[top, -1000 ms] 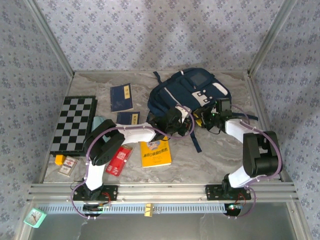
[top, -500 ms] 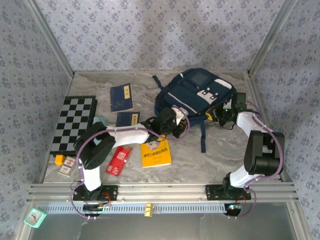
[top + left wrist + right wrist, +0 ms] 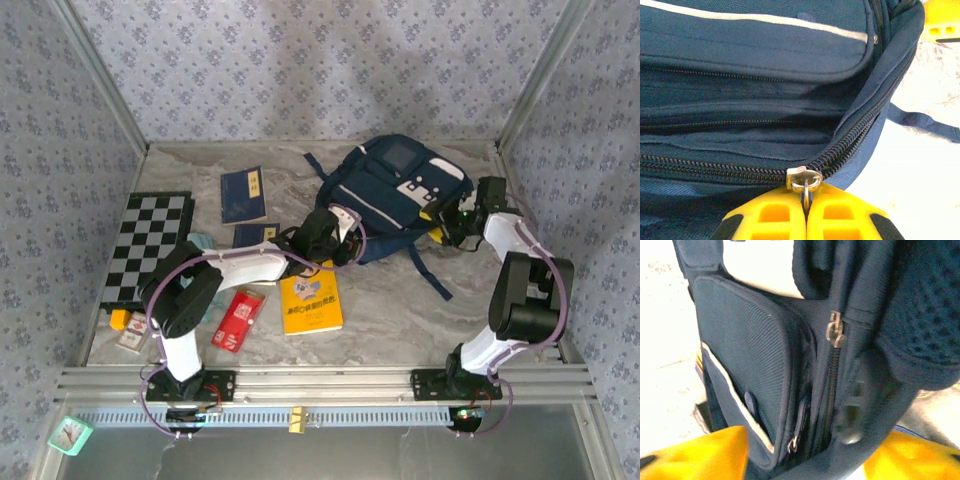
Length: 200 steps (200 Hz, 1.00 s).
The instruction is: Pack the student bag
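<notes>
Right hand (image 3: 443,215) opened; left hand (image 3: 806,201) pinches student bag (image 3: 390,190) zipper (image 3: 805,179).

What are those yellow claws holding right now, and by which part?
The left gripper pinches the backpack by its metal zipper pull. The right gripper stands open around the backpack's side, apparently holding nothing.

Student bag (image 3: 740,60) matt cloth; zipper pull (image 3: 804,179) shiny metal; fingers (image 3: 771,216) plastic.

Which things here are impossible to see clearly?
- Contents of the student bag: top view, its fabric covers them.
- Tab of the zipper pull: left wrist view, left gripper covers it.
- Dark part beside the side zipper: right wrist view, blurred.
- Titles on blue booklets: top view, too small.
</notes>
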### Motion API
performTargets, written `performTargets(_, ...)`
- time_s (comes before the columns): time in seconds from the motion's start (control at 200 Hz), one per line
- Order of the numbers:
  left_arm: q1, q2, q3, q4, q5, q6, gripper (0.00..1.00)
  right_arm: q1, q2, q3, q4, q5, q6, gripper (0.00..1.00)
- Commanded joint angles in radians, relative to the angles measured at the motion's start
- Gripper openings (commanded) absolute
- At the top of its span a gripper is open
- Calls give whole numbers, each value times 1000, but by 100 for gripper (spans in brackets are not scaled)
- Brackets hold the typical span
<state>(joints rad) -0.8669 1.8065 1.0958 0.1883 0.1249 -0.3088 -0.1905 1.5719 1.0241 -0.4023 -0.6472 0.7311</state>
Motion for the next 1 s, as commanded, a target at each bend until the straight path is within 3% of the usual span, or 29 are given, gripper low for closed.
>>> performTargets(0.0, -15, 1, 49, 11, 35, -16, 0, -9, -114, -82, -37, 11, 16, 75)
performTargets(0.16, -20, -3, 58, -13, 38, 6, 0, 131, -194, -224, 118, 5, 263, 82)
performTargets(0.315, -31, -4, 73, -39, 35, 28, 0, 315, -195, -248, 255, 176, 472, 84)
performTargets(0.44, -38, -12, 75, -46, 35, 30, 0, 366, -129, -242, 352, 251, 529, 77)
performTargets(0.485, -41, -15, 75, -50, 36, 33, 0, 375, -94, -230, 376, 251, 532, 69)
performTargets(0.545, -51, -21, 76, -63, 38, 42, 0, 379, -45, -186, 397, 233, 489, 55)
performTargets(0.745, -107, -41, 70, -72, 51, 6, 0, 371, 74, 9, 219, 190, 218, 16)
performTargets(0.865, -139, -19, 85, -35, 64, -50, 0, 320, 62, 100, 45, 193, 15, 3)
performTargets(0.994, -138, -12, 90, -29, 77, -77, 0, 209, 55, 153, -103, 206, -147, 0)
